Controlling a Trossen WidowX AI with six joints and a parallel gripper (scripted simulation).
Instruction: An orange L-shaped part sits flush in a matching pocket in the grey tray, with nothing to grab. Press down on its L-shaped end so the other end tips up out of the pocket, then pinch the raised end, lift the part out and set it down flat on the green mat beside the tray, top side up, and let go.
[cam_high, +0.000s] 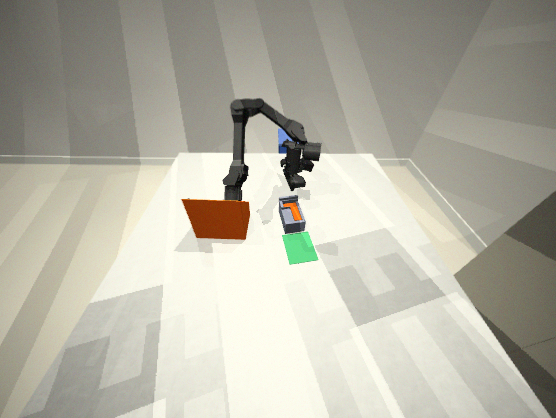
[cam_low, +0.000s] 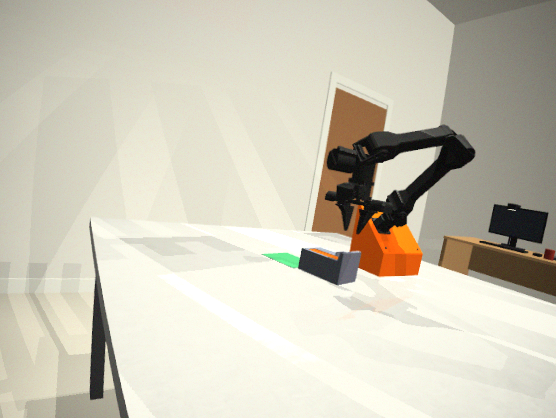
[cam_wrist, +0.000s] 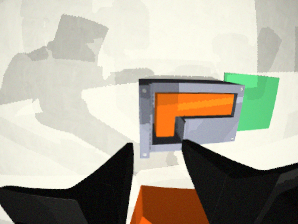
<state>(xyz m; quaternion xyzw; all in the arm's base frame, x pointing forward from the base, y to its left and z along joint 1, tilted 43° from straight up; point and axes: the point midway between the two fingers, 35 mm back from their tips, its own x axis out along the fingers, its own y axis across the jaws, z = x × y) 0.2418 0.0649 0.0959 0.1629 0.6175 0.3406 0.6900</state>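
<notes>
Mat (cam_high: 300, 249) (cam_low: 282, 259) (cam_wrist: 260, 104), green and flat, lies on the left, waiting for its part. Just right of it is the grey tray (cam_high: 295, 227) (cam_low: 320, 267) (cam_wrist: 210, 131), with the orange L-shaped part (cam_high: 296, 212) (cam_low: 322, 252) (cam_wrist: 200, 106) lying down in its pocket. No end is tipped up. Farther right, the gripper (cam_high: 297, 187) (cam_low: 353, 231) (cam_wrist: 157, 147) hangs above table height, fingers partly apart, holding nothing. I think all the real jobs are left: press, pinch, lift, put down, let go.

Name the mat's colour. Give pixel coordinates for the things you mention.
Green; the mat (cam_high: 300, 248) (cam_low: 282, 259) (cam_wrist: 259, 105) shows best in the top view.
</notes>
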